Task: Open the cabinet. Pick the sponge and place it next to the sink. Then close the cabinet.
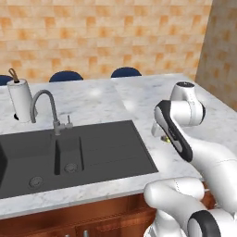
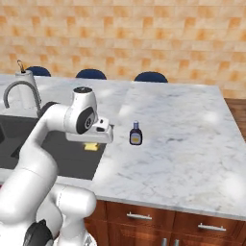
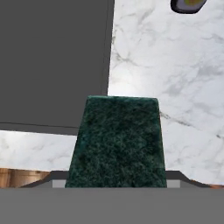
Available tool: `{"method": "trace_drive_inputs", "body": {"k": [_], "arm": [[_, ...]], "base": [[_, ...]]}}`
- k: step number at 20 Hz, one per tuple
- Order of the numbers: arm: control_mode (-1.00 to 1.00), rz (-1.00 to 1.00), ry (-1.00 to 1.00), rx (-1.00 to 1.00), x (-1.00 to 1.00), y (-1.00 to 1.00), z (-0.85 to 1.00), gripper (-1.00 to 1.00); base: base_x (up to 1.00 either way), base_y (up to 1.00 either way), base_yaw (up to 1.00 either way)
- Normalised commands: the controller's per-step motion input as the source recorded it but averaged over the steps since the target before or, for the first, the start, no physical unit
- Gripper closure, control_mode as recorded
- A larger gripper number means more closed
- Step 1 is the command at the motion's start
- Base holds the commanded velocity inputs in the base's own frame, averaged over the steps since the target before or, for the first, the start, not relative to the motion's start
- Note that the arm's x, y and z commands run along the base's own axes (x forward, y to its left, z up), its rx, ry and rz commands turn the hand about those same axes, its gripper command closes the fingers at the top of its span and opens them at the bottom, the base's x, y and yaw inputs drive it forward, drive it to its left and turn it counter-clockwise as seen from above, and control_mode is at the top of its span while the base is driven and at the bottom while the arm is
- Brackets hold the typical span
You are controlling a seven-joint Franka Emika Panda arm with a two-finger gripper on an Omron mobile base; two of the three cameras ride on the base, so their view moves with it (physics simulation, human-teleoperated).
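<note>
- From the hand view I see the sponge (image 3: 118, 144), its dark green top facing the camera, sitting right between the finger tips of the gripper (image 3: 117, 183) and rising from the bottom of the picture.
- The fingers are spread wide around the sponge; I read this as a grasp on it, since the block fills the space between them and hangs above the surface.
- In the right base view a sliver of the sponge's yellow (image 2: 91, 146) peeks out under the gripper (image 2: 96, 140), over the right edge of the sink (image 2: 72, 158) panel where it meets the marble counter (image 2: 182, 139).
- In the left base view the arm's wrist hides most of the hand; a small yellow patch of sponge (image 1: 165, 138) shows just right of the sink (image 1: 106, 152) panel, above the counter (image 1: 139, 97).
- A small dark navy bottle (image 2: 136, 134) stands upright on the marble, just beside the gripper to its right; its dark cap end (image 3: 188, 5) shows at the top of the hand view.
- A curved grey faucet (image 1: 46, 109) stands behind the basin, with a white paper towel roll (image 1: 19, 99) near it to the left.
- Wooden drawers (image 2: 168, 218) run below the counter front.
</note>
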Motion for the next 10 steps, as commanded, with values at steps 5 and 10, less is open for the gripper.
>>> {"method": "trace_drive_inputs", "body": {"k": [5, 10], "arm": [[-1.00, 0.04, 0.08, 0.00, 0.19, -0.02, -0.47, 1.00], [-1.00, 0.00, 0.01, 0.00, 0.31, -0.01, -0.54, 1.00]], "base": [[0.00, 0.00, 0.00], [0.00, 0.00, 0.00]]}}
